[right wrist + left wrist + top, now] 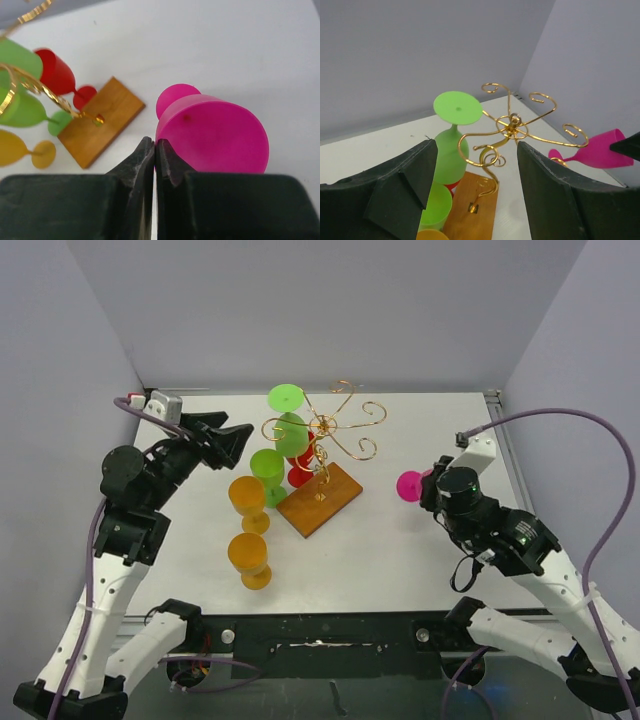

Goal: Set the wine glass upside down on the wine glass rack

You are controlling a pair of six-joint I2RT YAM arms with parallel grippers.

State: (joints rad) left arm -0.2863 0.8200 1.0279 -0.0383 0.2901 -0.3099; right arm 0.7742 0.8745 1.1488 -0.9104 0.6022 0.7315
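Note:
The wine glass rack (325, 428) is gold wire with curled arms on a brown wooden base (320, 500), mid-table. A green glass (287, 415) hangs upside down on it. My right gripper (432, 490) is shut on the bowl rim of a pink wine glass (410, 485), held on its side to the right of the rack with its foot toward the rack. In the right wrist view the fingers (155, 150) pinch the pink bowl's wall (215, 135). My left gripper (235, 440) is open and empty, left of the rack, and frames the rack (510, 125) in its own view.
A green glass (267, 472) and two orange glasses (247, 502) (249, 558) stand left of the base. A red glass (302, 465) stands behind the base, under the rack's arms. Grey walls close in the table on three sides.

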